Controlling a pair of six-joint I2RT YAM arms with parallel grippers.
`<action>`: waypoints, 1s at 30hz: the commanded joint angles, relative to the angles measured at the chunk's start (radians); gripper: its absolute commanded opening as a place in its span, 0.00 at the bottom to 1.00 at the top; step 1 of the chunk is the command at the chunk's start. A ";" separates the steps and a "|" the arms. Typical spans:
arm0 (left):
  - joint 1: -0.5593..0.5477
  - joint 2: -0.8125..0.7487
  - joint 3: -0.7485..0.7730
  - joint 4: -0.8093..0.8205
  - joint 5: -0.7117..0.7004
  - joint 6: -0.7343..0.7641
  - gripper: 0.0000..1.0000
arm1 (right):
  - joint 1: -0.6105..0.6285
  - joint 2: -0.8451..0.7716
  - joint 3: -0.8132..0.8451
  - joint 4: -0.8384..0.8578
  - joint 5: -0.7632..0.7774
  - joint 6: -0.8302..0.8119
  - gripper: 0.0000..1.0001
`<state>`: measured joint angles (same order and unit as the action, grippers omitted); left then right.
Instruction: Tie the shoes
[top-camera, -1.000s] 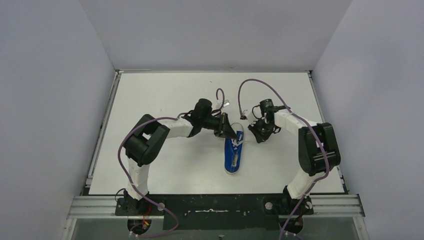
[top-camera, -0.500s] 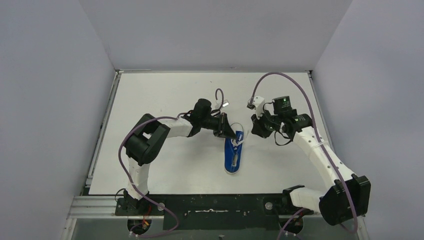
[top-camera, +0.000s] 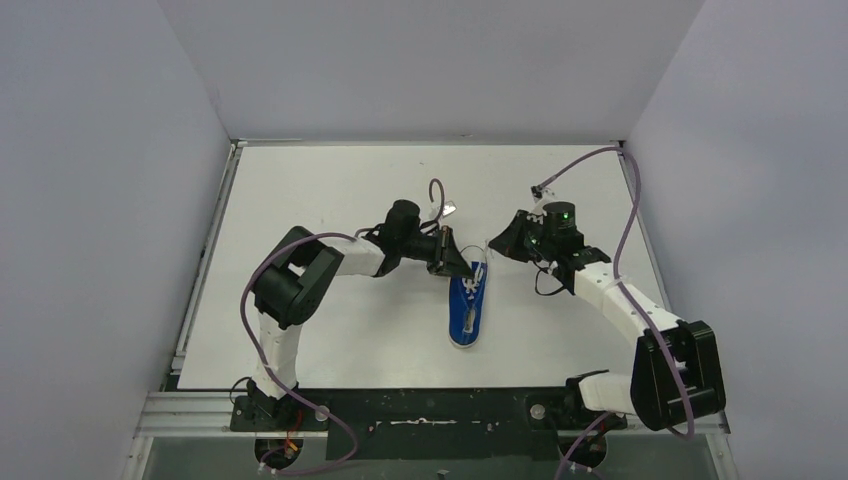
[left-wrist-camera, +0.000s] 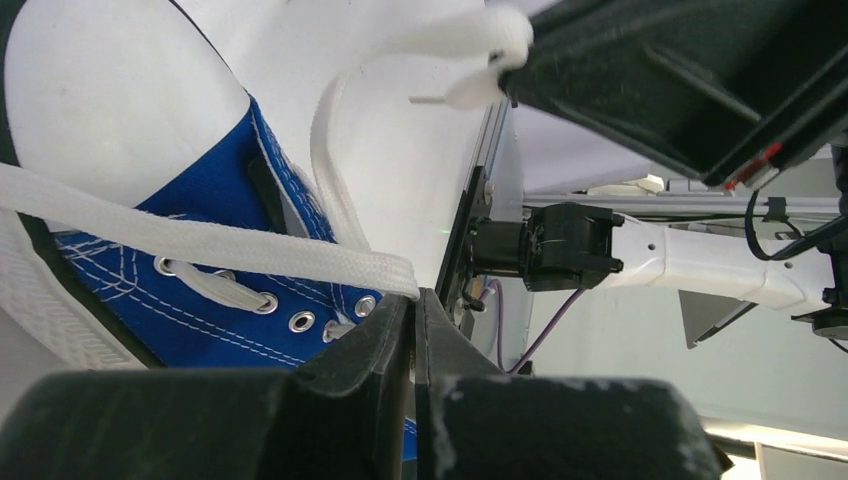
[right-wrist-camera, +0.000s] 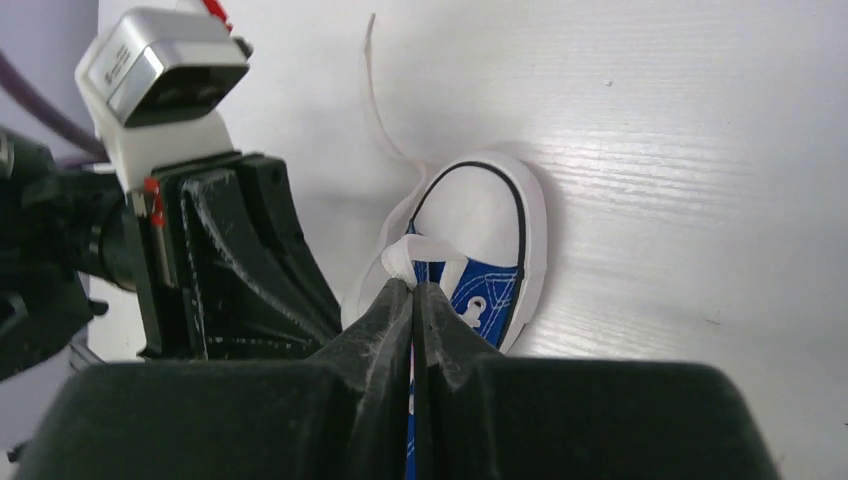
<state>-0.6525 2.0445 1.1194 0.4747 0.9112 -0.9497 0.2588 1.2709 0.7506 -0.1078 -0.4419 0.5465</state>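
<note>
Sneaker: lies flat on the white table, a little right of the middle, heel toward the arm bases and white toe cap toward the far wall. Shows blue canvas, white stitching and metal eyelets in the left wrist view, with the white sole rim along the lower edge.

Laces: hang loose, with no knot or bow to be seen. Cross the canvas as one flat white strand, ending right at the tips of the left gripper. Rise beside the toe cap as a second strand, bunched white at the tips of the right gripper. Trail as a thin end across the bare table beyond the toe.

Left gripper: clenched on its strand, fingers pressed together without a gap, reaching in from the left to the toe end of the shoe.

Right gripper: likewise clamped on lace, jaws closed tight, just beside the toe on the right and slightly farther back. Stands near the left gripper but apart from it, seen from above.
</note>
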 joint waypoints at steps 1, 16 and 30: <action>0.005 -0.020 -0.016 0.104 0.035 -0.017 0.02 | -0.005 0.046 0.032 0.171 0.068 0.167 0.00; 0.007 -0.028 -0.066 0.237 0.034 -0.067 0.03 | 0.142 0.176 0.022 0.191 0.092 0.249 0.00; 0.008 -0.028 -0.079 0.243 0.021 -0.074 0.06 | 0.148 0.110 0.030 0.022 0.185 0.253 0.00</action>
<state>-0.6525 2.0445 1.0409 0.6559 0.9241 -1.0325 0.4187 1.4303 0.7506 -0.0700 -0.2863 0.8066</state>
